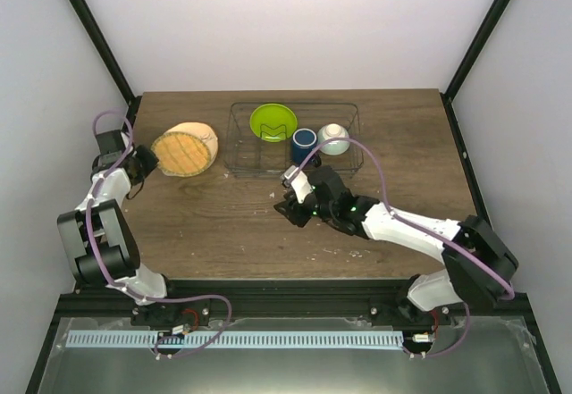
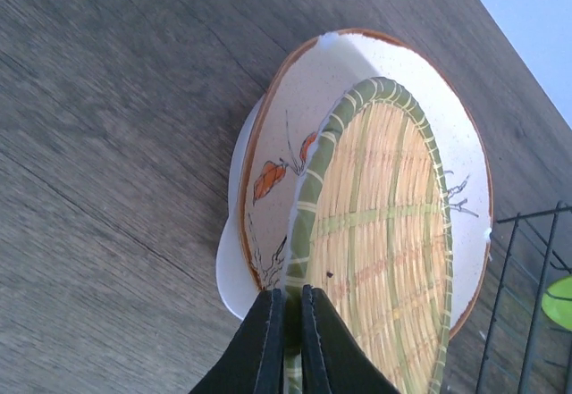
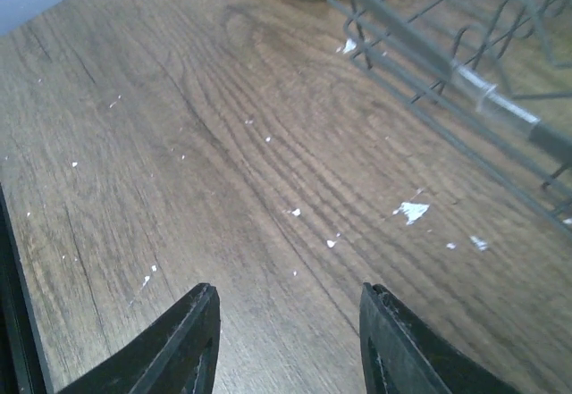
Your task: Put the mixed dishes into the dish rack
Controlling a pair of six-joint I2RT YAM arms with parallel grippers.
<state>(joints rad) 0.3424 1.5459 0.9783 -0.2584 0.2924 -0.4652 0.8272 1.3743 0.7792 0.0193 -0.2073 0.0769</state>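
L claw [image 2: 286, 345] is pinched tight on the green-banded rim of the tan woven-look plate [image 2: 384, 233]. That plate leans against the face of the beige patterned plate [image 2: 277, 135], whose white underside edge shows behind. Both plates sit left of the dish rack [image 1: 234, 144], near its left wall w/ a narrow gap. Can't tell if the woven plate's lower edge is off the wood.

R claw [image 3: 288, 300] hangs low over the table [image 3: 179, 144], jaws partway apart, nothing betw them, just in front of the rack's front edge.

In the rack, the lime-green plate [image 1: 273, 121] stands towards the back. Small dark blue mug [image 1: 304, 141] and pale mint bowl [image 1: 334, 138] sit side by side at the right end. Open wood lies in front of the rack, betw the arms.
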